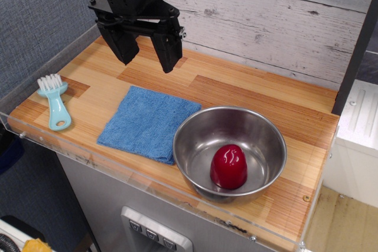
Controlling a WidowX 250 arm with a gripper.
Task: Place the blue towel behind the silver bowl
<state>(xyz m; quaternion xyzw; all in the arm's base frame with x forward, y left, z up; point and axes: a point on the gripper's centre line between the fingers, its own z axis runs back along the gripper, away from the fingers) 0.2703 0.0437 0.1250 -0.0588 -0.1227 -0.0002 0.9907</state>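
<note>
The blue towel (147,123) lies flat on the wooden counter, left of the silver bowl (260,137) and touching its rim. The bowl stands at the front right and holds a glossy red egg-shaped object (228,166). My gripper (147,57) hangs above the counter behind the towel, at the back left. Its two black fingers are spread apart with nothing between them.
A light-blue-handled brush (55,100) with white bristles lies at the counter's left edge. A clear plastic rim (118,172) runs along the front and left sides. A grey plank wall (266,10) stands behind. A bare strip of wood lies behind the bowl.
</note>
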